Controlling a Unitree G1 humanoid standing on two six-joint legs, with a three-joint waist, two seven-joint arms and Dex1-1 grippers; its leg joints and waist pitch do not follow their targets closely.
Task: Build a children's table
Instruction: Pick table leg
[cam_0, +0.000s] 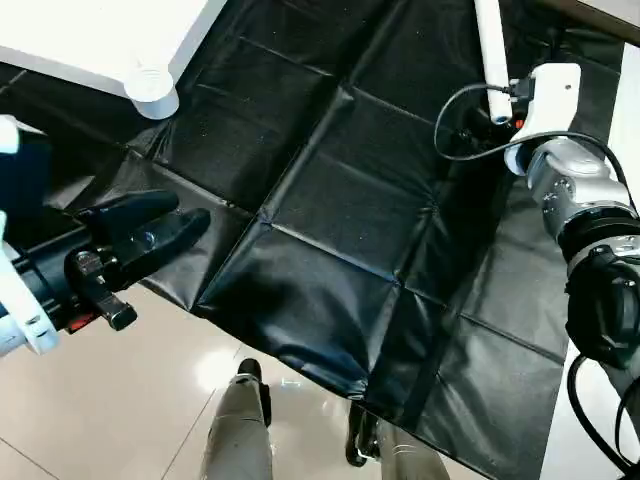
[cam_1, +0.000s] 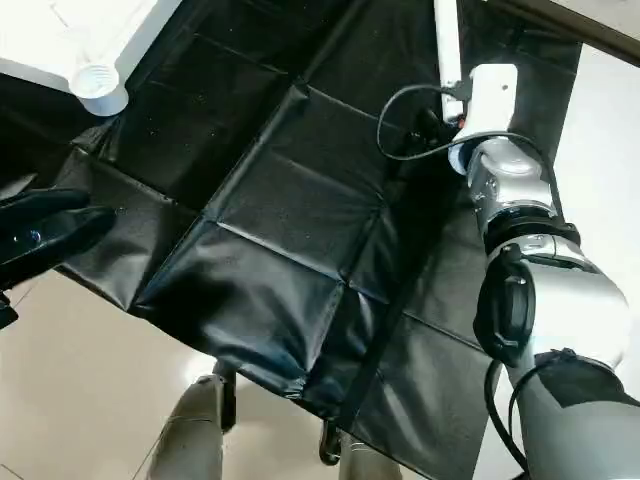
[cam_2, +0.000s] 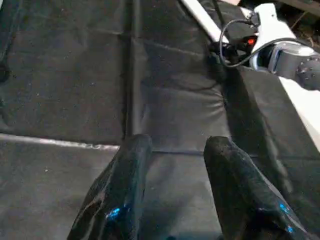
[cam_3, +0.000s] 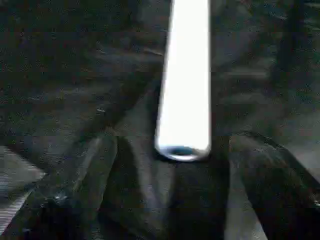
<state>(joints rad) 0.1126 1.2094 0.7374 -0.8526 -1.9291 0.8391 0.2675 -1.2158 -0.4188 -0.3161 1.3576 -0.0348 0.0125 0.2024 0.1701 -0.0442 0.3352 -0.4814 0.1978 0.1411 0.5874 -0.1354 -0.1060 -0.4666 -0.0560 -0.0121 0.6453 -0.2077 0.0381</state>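
Black sheet (cam_0: 330, 220) is covering the work table. You are seeing one tabletop (cam_0: 90, 35) at its far-left corner and one leg (cam_0: 491, 55) at its far edge. Right gripper (cam_3: 172, 165) is spreading around the leg's end; left gripper (cam_2: 175, 165) is hovering part-open, empty.

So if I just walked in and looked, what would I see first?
Probably the big crinkly black sheet spread over the work area. Then the white table leg lying on it on the robot's right, with the right gripper open, one finger on each side of its end. At the far left, a corner of the white tabletop pokes in with its round socket, and the left gripper hangs over the sheet's edge.
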